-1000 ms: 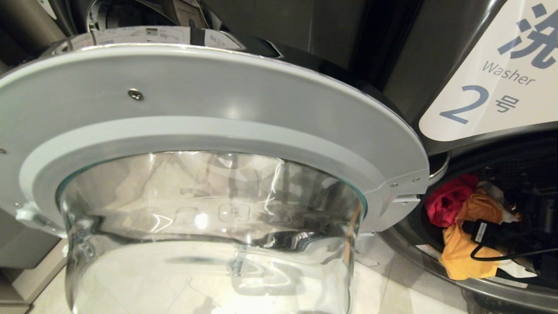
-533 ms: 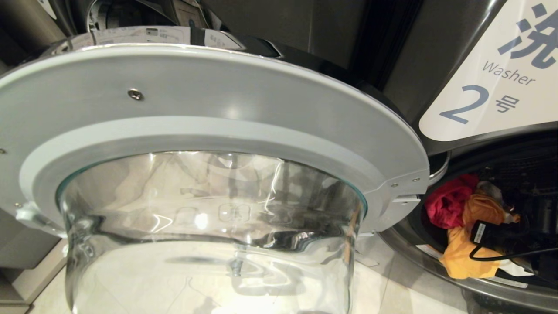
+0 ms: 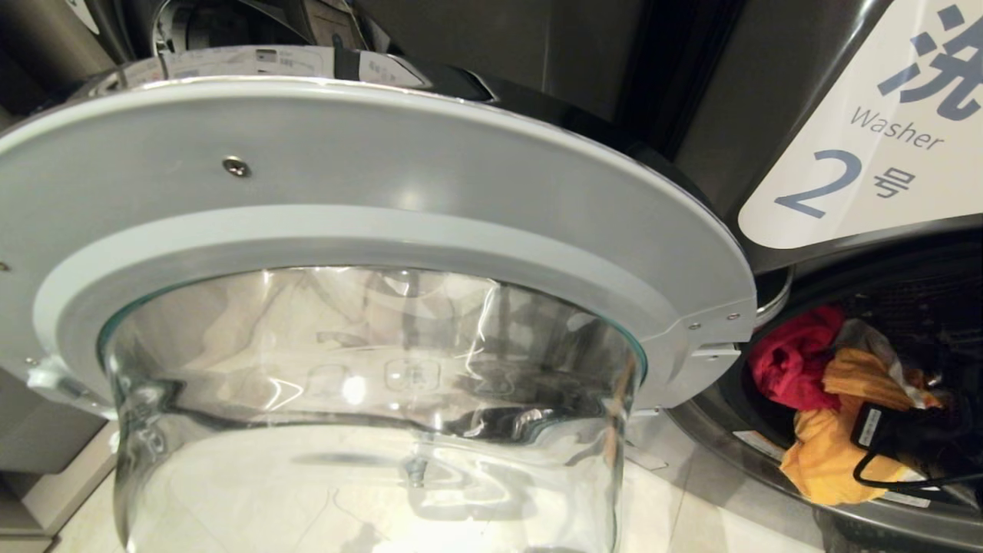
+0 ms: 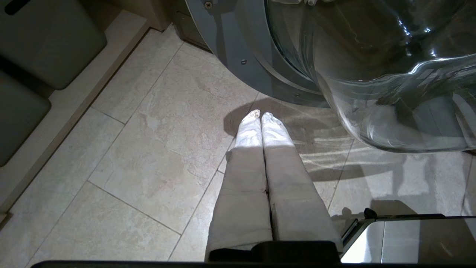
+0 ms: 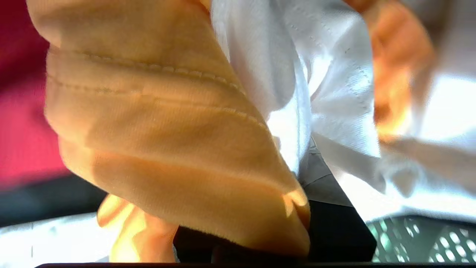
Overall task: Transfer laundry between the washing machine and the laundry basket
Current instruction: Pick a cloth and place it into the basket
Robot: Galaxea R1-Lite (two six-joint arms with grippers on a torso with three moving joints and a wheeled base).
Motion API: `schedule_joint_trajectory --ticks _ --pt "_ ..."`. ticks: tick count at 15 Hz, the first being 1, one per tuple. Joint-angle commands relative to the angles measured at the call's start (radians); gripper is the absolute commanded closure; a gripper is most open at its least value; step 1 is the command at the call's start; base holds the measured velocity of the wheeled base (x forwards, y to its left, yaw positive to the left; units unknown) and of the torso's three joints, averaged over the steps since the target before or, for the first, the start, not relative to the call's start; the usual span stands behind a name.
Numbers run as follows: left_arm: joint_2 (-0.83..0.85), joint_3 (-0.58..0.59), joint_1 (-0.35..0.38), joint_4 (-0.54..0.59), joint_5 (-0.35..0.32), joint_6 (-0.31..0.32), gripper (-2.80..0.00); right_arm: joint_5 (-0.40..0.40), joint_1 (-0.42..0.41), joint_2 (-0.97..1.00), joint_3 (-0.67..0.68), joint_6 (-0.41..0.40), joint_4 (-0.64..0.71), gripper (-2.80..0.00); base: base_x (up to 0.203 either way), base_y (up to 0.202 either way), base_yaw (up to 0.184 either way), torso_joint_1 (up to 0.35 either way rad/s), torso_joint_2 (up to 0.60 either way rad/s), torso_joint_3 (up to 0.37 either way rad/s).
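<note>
The washing machine (image 3: 768, 84) marked 2 stands with its round door (image 3: 384, 177) swung wide. In its drum opening lies the laundry: a red-pink garment (image 3: 791, 361), an orange one (image 3: 825, 453) and a white one (image 3: 868, 338). My right gripper (image 3: 864, 418) reaches into the pile. In the right wrist view it (image 5: 297, 175) is shut on bunched orange cloth (image 5: 167, 141) and white cloth (image 5: 327, 93), with one grey finger (image 5: 323, 178) showing. A corner of the green laundry basket (image 5: 420, 238) shows beneath. My left gripper (image 4: 260, 114) hangs shut and empty over the floor.
The open door's glass bowl (image 3: 369, 415) fills most of the head view and bulges close to the left arm (image 4: 390, 93). Beige floor tiles (image 4: 148, 149) lie below. A grey cabinet base (image 4: 44, 44) borders the floor at one side.
My right gripper has closed on the cloth and drawn back toward the drum's front right, dragging the orange garment with it. The white garment has lifted. The left arm has stayed still.
</note>
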Motion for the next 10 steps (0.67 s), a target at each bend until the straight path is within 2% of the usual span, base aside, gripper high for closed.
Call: schedule_joint_trajectory --ticks 1,7,10 --pt "0.0 0.002 -0.001 0.0 0.0 0.001 0.0 0.0 0.0 -0.152 0.09 -0.001 -0.006 0.0 0.0 0.0 0.0 0.0 0.0 0.0" --pt "0.0 0.002 -0.001 0.0 0.0 0.001 0.0 -0.003 0.0 -0.567 0.277 -0.044 0.045 0.0 0.0 0.0 0.0 0.0 0.0 0.0" --pt "0.0 0.002 -0.001 0.0 0.0 0.001 0.0 -0.005 -0.001 -0.849 0.301 -0.087 0.184 0.0 0.0 0.0 0.0 0.0 0.0 0.0"
